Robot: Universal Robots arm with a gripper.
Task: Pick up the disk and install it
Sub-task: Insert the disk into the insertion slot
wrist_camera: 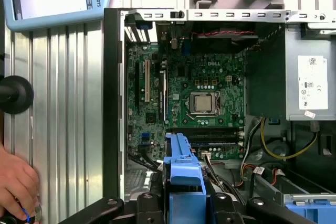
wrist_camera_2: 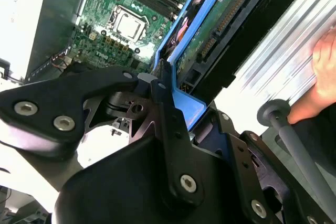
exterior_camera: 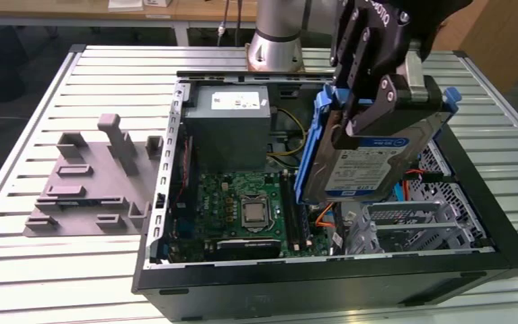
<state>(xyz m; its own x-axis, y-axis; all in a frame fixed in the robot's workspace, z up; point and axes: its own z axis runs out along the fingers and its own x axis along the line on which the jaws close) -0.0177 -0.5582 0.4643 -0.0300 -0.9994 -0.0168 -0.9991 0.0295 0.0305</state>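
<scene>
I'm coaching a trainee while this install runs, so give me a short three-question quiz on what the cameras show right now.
1. True or false: the disk lies on the grey fixture block.
2. What does the hand hold? A) the disk B) a screwdriver C) nothing
3. Fill in: the disk is held over the open ____.
Key: 1 false, it is off the block and in the hand; 2 A; 3 computer case.

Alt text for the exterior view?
The gripper holds the disk, nearly upright, above the open computer case on a slatted table. The power supply and motherboard show inside; a grey fixture block lies on the exterior view's left.
</scene>
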